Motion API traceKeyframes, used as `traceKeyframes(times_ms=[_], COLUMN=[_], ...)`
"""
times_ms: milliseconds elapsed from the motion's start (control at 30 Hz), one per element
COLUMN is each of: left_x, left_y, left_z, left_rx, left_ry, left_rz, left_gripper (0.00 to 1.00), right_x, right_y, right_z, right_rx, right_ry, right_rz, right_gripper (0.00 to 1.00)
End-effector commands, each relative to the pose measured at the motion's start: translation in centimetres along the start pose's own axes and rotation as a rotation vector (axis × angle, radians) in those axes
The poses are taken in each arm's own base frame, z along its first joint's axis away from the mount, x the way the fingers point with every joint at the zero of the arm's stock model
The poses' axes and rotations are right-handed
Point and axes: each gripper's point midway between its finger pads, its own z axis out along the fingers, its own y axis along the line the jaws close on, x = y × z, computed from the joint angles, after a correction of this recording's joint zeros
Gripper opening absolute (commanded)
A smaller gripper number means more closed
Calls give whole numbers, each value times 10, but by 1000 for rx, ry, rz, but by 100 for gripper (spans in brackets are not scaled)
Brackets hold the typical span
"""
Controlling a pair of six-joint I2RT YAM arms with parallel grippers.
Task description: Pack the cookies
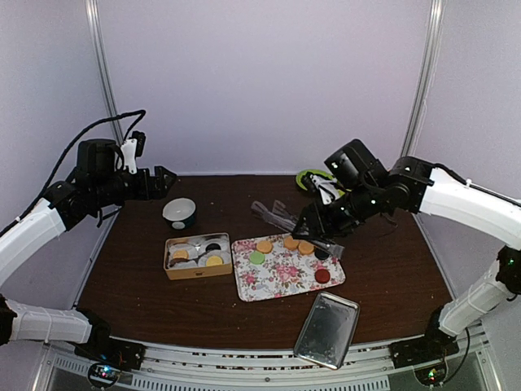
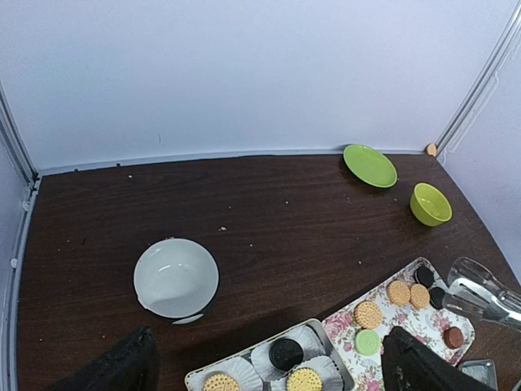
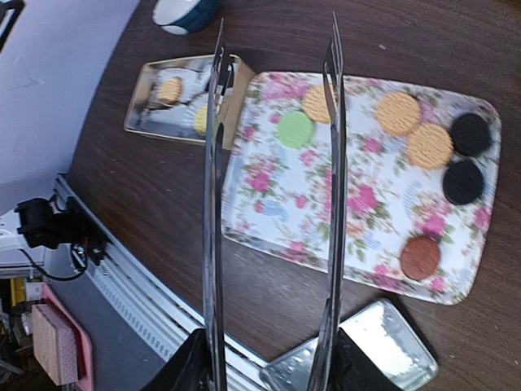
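Note:
Several cookies lie on the floral tray [image 1: 281, 281]: orange [image 1: 291, 243], light green [image 1: 257, 257], black [image 1: 321, 253] and dark red [image 1: 322, 276]. The tin box [image 1: 198, 272] with white paper cups holds an orange [image 2: 218, 383], a black [image 2: 286, 353] and a yellow cookie [image 2: 304, 380]. My right gripper [image 1: 321, 213] is shut on clear plastic tongs [image 3: 213, 204]. The tong arms are spread and hover over the tray's left part, near the green cookie [image 3: 295, 129]. My left gripper [image 2: 269, 375] is open and empty, raised at the back left [image 1: 163, 181].
A white bowl [image 1: 179, 213] stands behind the box. A metal lid [image 1: 327, 329] lies near the front edge, right of centre. A green plate [image 2: 369, 165] and a yellow-green bowl [image 2: 430, 204] sit at the back right. White walls enclose the table.

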Motion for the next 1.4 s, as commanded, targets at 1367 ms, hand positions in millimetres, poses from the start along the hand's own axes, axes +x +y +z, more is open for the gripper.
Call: traceKeyframes(times_ms=[1367], left_x=[-21], left_y=[-9], left_z=[-3], left_rx=[45], left_ry=[-65], left_rz=[-20], left_gripper=[98], right_x=[133], right_y=[-120], right_z=[-2], right_rx=[309], right_ry=[229], right_rz=[95], right_gripper=[44])
